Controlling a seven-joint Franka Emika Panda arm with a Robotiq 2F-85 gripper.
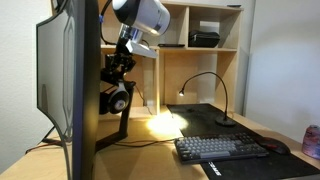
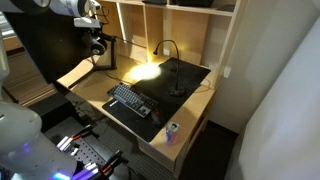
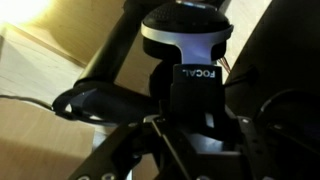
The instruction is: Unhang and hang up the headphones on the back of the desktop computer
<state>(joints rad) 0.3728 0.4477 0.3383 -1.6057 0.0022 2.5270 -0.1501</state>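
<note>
The black headphones (image 1: pixel 118 97) hang just behind the dark back of the desktop computer (image 1: pixel 70 70), above its angled stand arm (image 1: pixel 118 125). One earcup with a silver-grey ring faces out. My gripper (image 1: pixel 119 68) sits right above them, closed around the headband. In the wrist view the silver-ringed earcup (image 3: pixel 185 30) is at the top. The black yoke marked FOCAL (image 3: pixel 192 85) lies between my two dark fingers (image 3: pixel 200 135). In an exterior view the gripper (image 2: pixel 97 40) and headphones (image 2: pixel 101 48) are small beside the black computer (image 2: pixel 45 55). The hook is hidden.
A black keyboard (image 1: pixel 222 148) and mouse (image 1: pixel 277 146) lie on a dark desk mat (image 2: pixel 165 85). A lit gooseneck lamp (image 1: pixel 223 120) stands behind. A can (image 2: pixel 171 131) stands near the desk's front edge. Wooden shelves hold a black box (image 1: pixel 204 38). Cables trail under the computer.
</note>
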